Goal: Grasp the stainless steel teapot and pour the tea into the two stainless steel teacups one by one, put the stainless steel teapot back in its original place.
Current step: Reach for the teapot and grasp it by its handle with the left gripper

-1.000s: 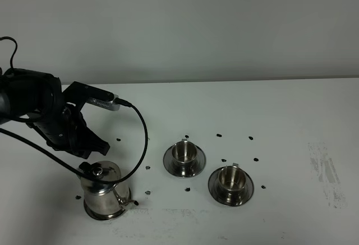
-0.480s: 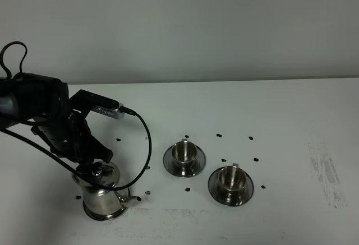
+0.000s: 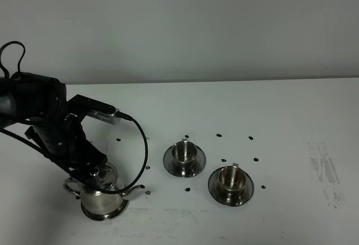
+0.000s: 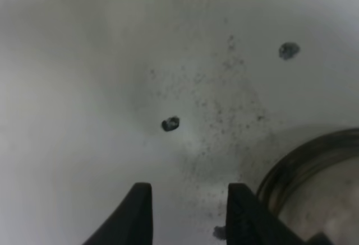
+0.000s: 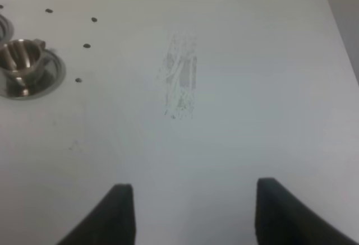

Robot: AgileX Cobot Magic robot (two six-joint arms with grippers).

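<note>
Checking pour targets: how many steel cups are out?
2. One cup stands near the middle; the other cup stands right of it, nearer the front. None look hidden.

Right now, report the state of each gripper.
Left gripper: open, nothing between its jaws.
Right gripper: open, holding nothing.
</note>
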